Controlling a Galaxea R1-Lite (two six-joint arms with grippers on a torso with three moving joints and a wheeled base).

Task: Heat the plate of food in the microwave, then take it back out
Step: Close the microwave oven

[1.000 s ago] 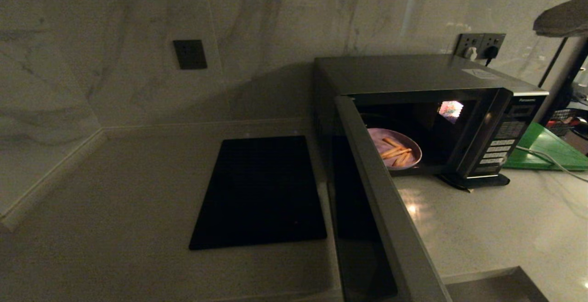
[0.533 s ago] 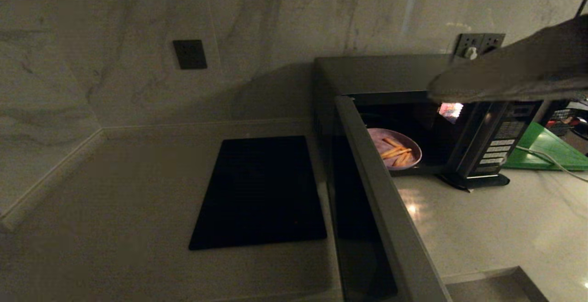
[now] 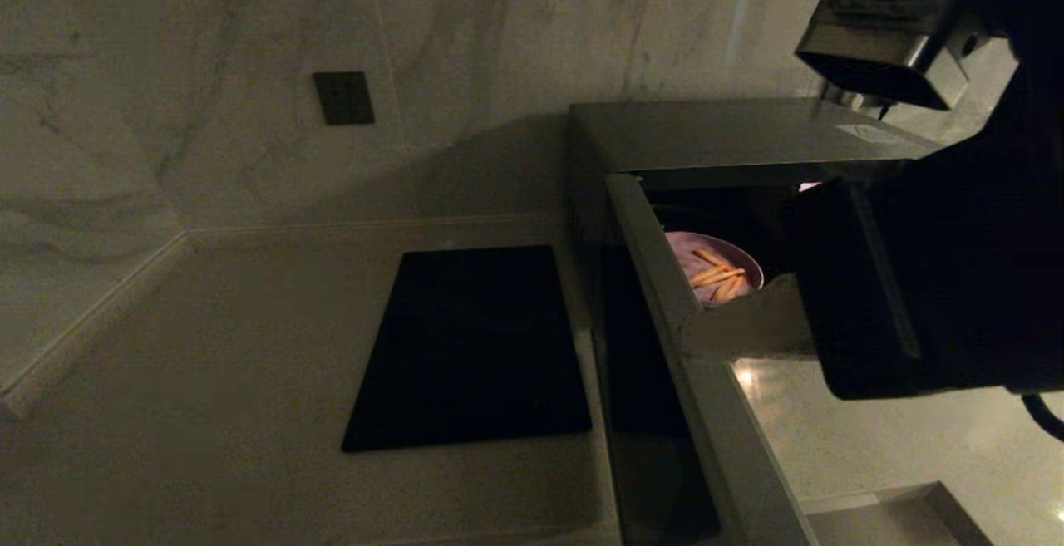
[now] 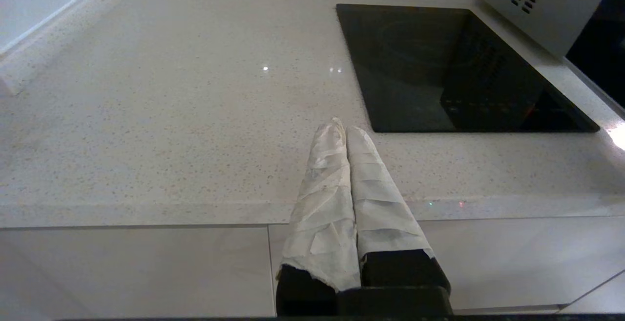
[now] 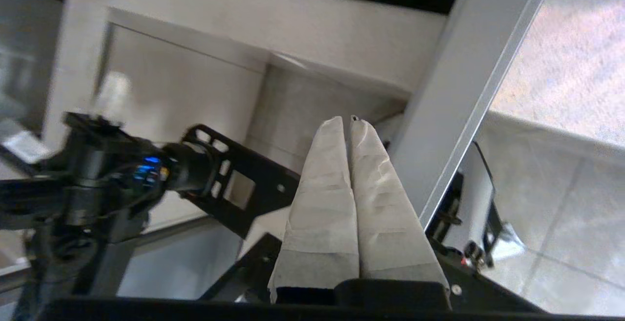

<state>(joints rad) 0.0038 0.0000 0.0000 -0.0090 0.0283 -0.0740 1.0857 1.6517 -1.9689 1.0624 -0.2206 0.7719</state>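
In the head view, the microwave (image 3: 731,135) is seen with its door (image 3: 706,413) swung open; the plate of food (image 3: 716,268) rests inside the cavity, so loading is done, while closing, heating and retrieval are judged still to come; the right arm (image 3: 931,280) is held in front of the oven's right side. In the left wrist view, the left gripper (image 4: 342,133) is parked over the counter edge (image 4: 146,208) near the cooktop (image 4: 439,67), wrapped fingers pressed together, nothing held. In the right wrist view, the right gripper (image 5: 344,123) is closed and empty, just beside the door's silver edge (image 5: 468,81).
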